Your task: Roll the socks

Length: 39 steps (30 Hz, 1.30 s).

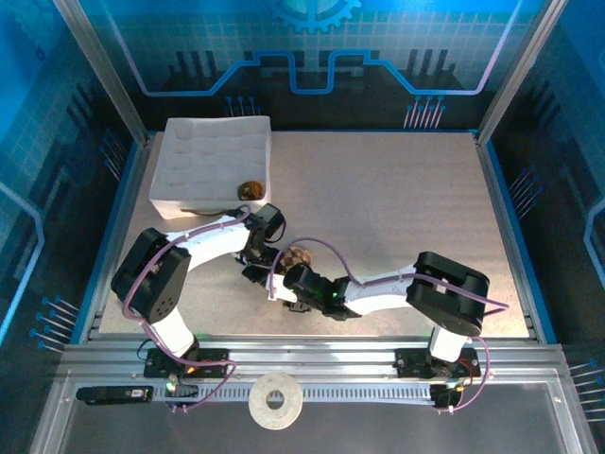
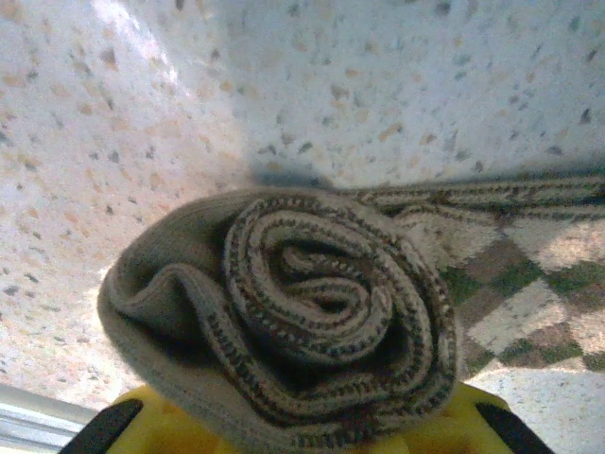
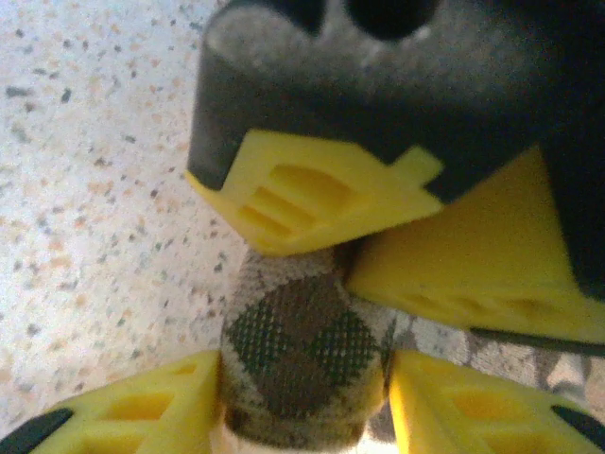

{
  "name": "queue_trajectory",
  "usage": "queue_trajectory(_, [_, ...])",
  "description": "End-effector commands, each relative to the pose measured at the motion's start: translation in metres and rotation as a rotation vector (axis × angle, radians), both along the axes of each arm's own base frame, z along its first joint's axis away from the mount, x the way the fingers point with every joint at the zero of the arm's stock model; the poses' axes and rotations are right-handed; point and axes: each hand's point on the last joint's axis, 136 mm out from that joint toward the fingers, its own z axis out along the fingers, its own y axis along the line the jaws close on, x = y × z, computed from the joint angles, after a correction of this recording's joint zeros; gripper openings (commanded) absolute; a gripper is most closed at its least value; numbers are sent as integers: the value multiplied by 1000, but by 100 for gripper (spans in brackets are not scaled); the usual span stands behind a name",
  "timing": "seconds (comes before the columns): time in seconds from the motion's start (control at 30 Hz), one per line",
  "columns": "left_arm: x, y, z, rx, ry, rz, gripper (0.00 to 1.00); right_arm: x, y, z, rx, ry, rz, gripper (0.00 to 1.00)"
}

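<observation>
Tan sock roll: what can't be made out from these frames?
- Top view: tan sock mostly hidden under the arms.
- Left wrist: its loose end runs off the right edge; left claw cut off by the bottom edge.
- Right wrist: right claw cut by the bottom edge, blurred; squeezing or only flanking the roll, unclear.
- Top view: small brown item in white tray, too small to identify.

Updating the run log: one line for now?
stage: rolling | tan sock: coiled, tail flat on table | left tool: pinching roll | right tool: astride roll, grip unclear
</observation>
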Motion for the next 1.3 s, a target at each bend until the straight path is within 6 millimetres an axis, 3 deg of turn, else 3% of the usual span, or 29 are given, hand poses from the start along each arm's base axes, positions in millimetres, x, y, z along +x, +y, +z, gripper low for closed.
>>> queue_trajectory(0.0, [-32,21,-30,101,136,-20,23,20,6,5,-25,-67,-45,47])
queue_trajectory(0.1, [-29,18,-27,75,124,-17,25,21,4,-7,-43,-31,-70,38])
queue_trajectory(0.23, [-23,16,-18,42,92,3,30,19,-5,-16,-33,55,-107,2])
queue_trajectory(0.53, [15,20,27,-45,-152,92,73,-9,-44,-53,20,402,-185,0])
queue_trajectory(0.63, [20,23,35,-62,-205,93,81,-18,-54,-66,43,534,-206,0])
queue_trajectory(0.8, [15,25,31,-80,-222,82,84,-22,-63,-77,77,664,-247,0])
queue_trajectory(0.97, [19,20,21,-107,-253,80,80,-21,-66,-80,118,771,-266,0])
queue_trajectory(1.13, [29,14,6,-91,-253,59,73,-19,-68,-83,140,868,-286,0])
queue_trajectory(1.27, [26,10,-13,-53,-214,11,64,-17,-71,-87,154,939,-315,0])
